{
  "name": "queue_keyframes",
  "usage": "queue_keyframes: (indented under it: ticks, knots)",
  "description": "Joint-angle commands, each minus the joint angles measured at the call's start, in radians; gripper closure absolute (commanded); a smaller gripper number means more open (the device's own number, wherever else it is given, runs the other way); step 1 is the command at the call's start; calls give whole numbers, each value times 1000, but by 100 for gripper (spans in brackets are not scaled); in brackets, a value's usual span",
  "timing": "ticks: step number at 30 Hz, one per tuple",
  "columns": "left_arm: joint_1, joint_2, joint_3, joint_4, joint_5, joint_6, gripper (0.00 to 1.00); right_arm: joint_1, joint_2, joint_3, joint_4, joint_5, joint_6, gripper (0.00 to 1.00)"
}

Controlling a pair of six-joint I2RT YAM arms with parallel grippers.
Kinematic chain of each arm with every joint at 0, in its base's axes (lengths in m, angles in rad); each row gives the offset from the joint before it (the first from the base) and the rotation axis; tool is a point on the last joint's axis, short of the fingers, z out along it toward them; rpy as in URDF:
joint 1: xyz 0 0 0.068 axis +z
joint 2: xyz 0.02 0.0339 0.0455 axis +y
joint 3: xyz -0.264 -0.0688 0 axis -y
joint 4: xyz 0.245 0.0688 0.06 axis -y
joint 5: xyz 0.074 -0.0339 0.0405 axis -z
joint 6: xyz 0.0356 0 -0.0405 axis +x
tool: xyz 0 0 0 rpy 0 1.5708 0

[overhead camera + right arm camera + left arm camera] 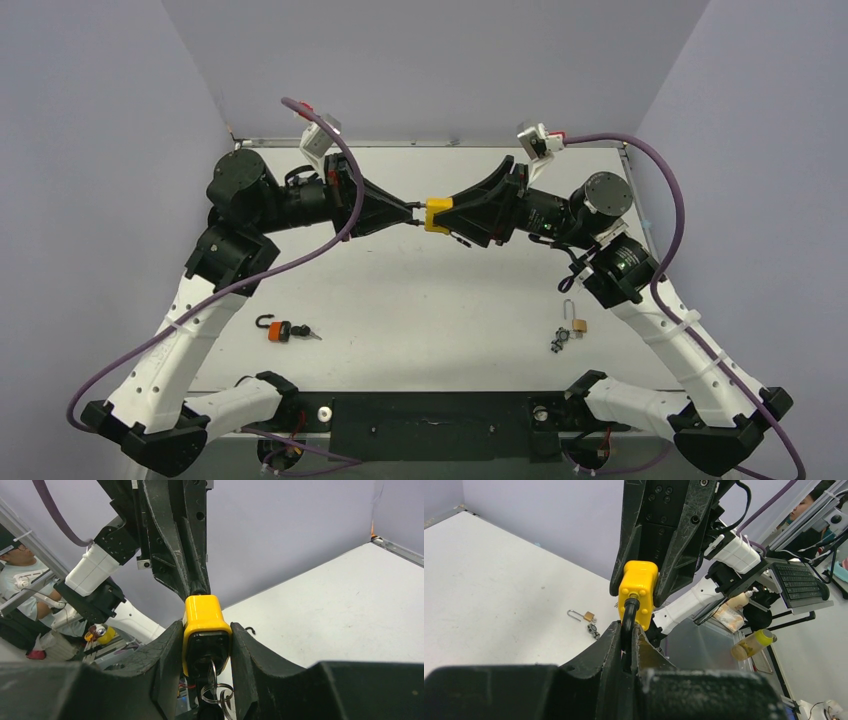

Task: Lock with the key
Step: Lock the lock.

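Note:
A yellow padlock (437,214) hangs in the air between both arms above the table's far middle. My right gripper (206,639) is shut on its yellow body (204,615); a key on a ring (212,677) sits in the keyhole on the body's underside. My left gripper (627,632) is shut on the lock's black shackle (628,615), which enters the yellow body (639,587). In the top view the left gripper (412,212) meets the right gripper (452,216) at the lock.
An orange padlock with a key (281,330) lies on the table at the front left. A small brass padlock with keys (572,328) lies at the front right, also in the left wrist view (585,616). Purple cables loop over both arms.

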Motion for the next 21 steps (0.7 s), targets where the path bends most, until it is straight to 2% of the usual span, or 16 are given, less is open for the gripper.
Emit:
queue_keyframes:
  ticks: [1, 7, 21]
  knots:
    - [-88, 33, -2, 107, -17, -27, 100, 47, 17, 38, 68, 17, -14, 100]
    - [-116, 50, -18, 174, -26, -84, 100, 53, 31, 37, 63, 27, -25, 100]
    - [-192, 90, -5, 190, -67, -119, 100, 81, 65, 43, 57, 49, -40, 100]
